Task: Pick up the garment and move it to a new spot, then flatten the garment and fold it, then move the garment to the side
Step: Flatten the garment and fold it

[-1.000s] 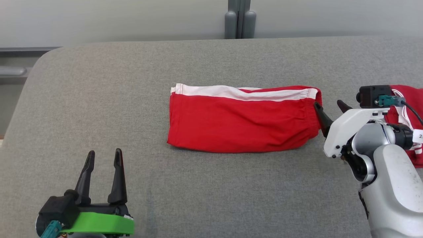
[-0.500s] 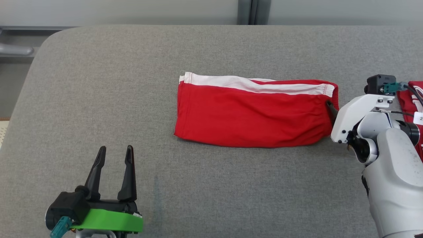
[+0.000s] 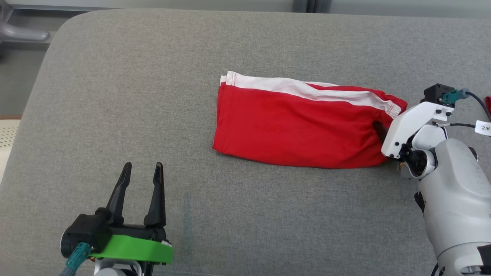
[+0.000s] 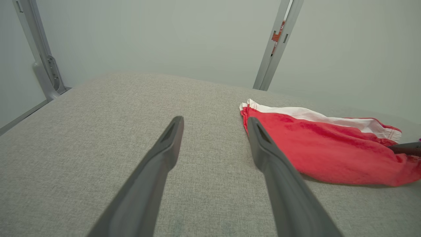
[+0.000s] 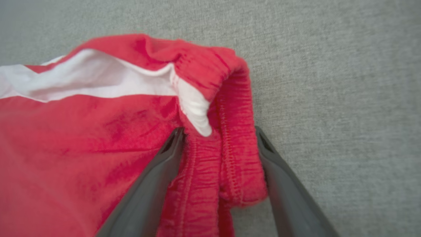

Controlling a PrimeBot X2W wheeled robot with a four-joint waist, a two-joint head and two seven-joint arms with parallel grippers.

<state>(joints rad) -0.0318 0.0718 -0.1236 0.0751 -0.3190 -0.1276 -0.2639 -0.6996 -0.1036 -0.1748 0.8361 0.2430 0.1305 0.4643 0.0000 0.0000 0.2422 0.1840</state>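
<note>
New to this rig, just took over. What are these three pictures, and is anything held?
A two-armed robot. The wide picture is from its head, looking down at a gray padded surface where folded red shorts with a white stripe lie. The other two are wrist cameras looking along each gripper's dark fingers. The left gripper is open, away from the shorts, holding nothing. The right gripper is open, fingers either side of the elastic waistband; nothing is gripped yet.
</note>
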